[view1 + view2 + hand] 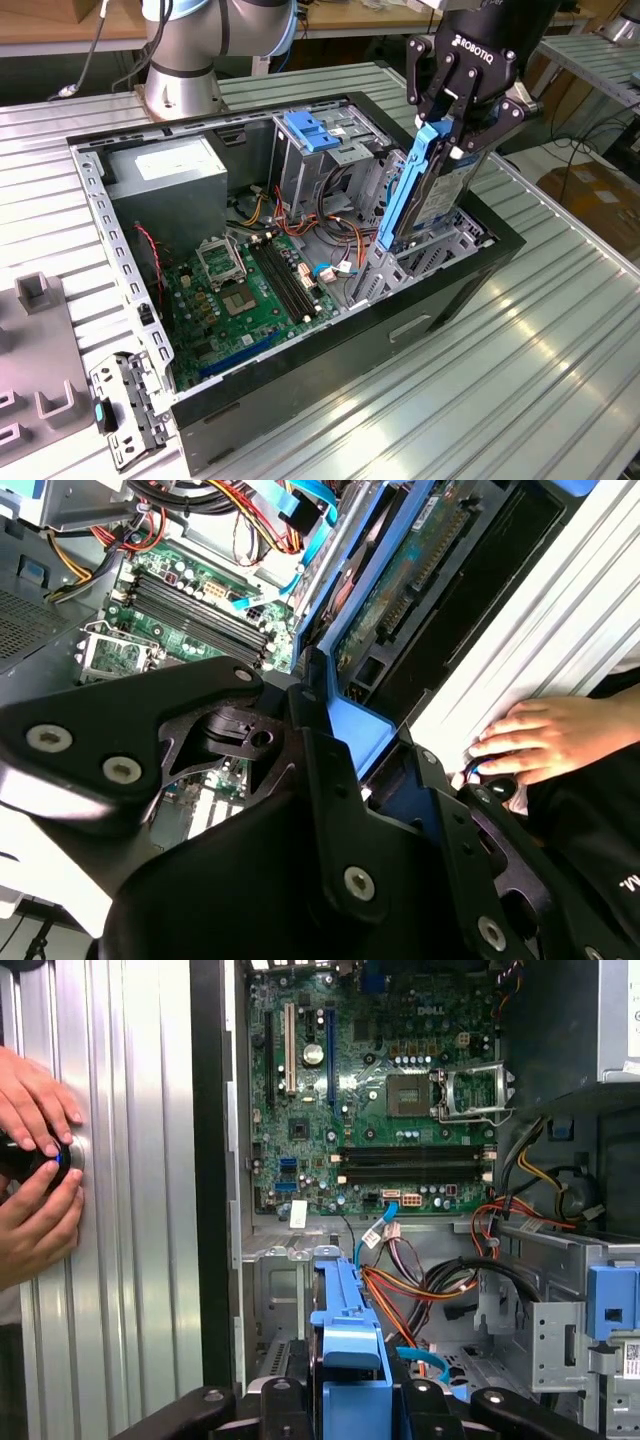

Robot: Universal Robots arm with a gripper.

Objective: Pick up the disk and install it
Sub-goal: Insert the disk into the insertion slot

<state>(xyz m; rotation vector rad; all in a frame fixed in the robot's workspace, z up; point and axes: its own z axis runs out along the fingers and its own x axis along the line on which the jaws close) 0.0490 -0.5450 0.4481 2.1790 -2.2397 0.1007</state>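
Exterior view: pincer point(448, 135) clamped on the disk point(443, 195) by its blue rails. The disk hangs on edge, running twd 7 o'clock from the grip, lower end at the drive bay point(432, 252).

Second wrist view: disk point(400, 590) board-side up, held in pincer point(345, 745).

First wrist view: disk point(350, 1330) pokes out of pincer point(355, 1405). To do it well, I'd keep the rails parallel w/ the bay guides and go slow — cables point(420, 1285) are near.

hand point(355, 1400) clamped on disk point(345, 1310) | blue rail showing — motherboard point(370, 1090) beyond

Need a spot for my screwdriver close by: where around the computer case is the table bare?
Free: the ribbed table from the case to the exterior view's right edge. Crowded: inside the case, and by the grey moulds at that view's left.
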